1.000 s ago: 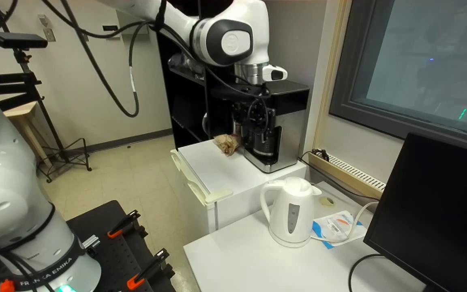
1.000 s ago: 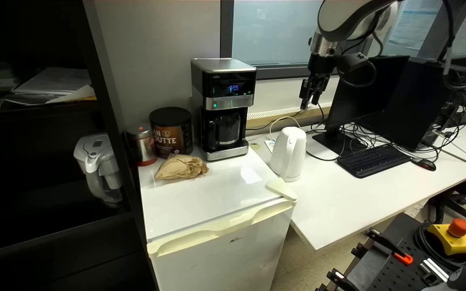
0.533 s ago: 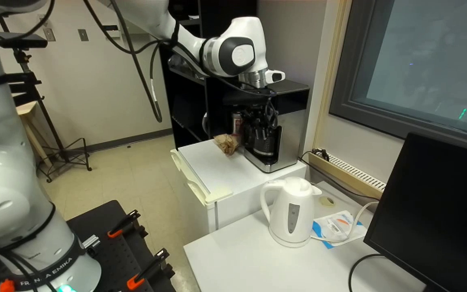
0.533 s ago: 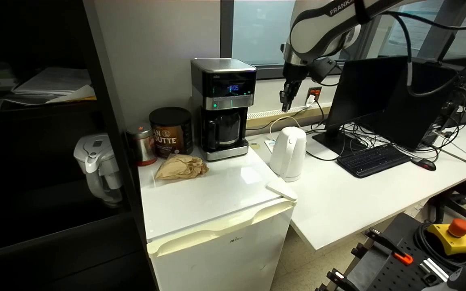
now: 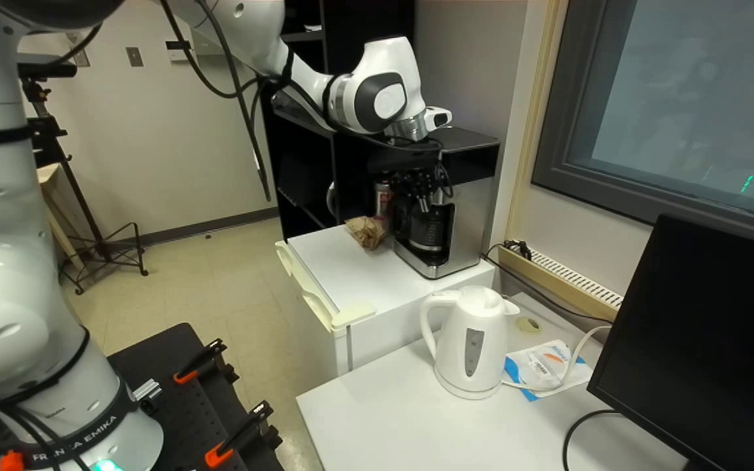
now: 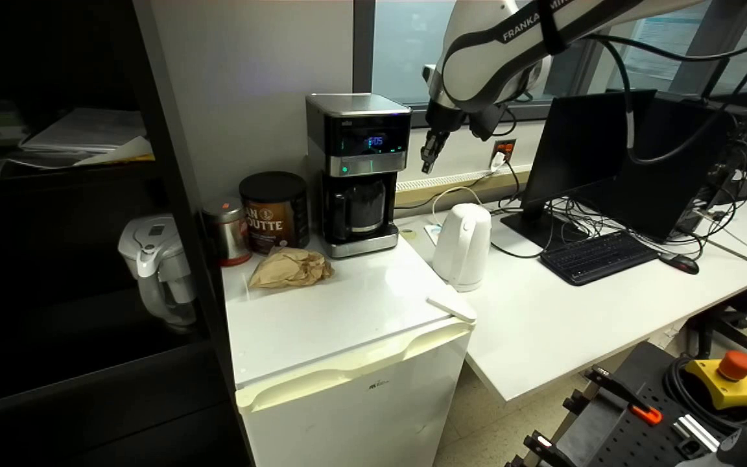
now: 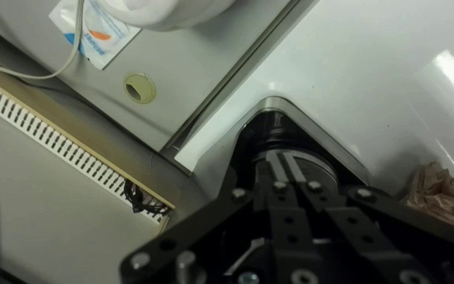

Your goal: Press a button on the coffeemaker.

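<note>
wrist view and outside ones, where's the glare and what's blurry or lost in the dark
In the wrist view, glare streaks the white fridge top, and the nearest parts of the jaws look soft; in an exterior view, a green glint marks the window, and the jaws barely stand out against the coffeemaker; in an exterior view, the black shelf mostly sinks into darkness.

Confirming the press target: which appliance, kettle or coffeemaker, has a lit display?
The black coffeemaker: it shows glowing blue digits; the white kettle shows none.
</note>
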Tool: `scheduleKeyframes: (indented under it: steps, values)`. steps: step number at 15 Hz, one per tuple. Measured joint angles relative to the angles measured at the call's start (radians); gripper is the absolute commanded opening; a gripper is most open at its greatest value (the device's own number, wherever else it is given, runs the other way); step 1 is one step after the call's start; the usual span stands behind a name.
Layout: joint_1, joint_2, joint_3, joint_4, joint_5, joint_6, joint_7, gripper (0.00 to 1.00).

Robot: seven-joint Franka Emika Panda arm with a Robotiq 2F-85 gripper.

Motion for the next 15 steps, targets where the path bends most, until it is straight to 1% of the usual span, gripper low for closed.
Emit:
scheduleKeyframes:
  steps: [5,9,11,15]
  values:
    - [-0.002,0.020,0.034,-0.002,0.047,0.112,-0.074,0.00]
    - [-0.007,0.025,0.057,-0.004,0.085,0.179,-0.128,0.00]
    - [-0.012,0.028,0.066,-0.005,0.094,0.201,-0.144,0.00]
    - [-0.020,0.032,0.076,-0.005,0.101,0.207,-0.155,0.00]
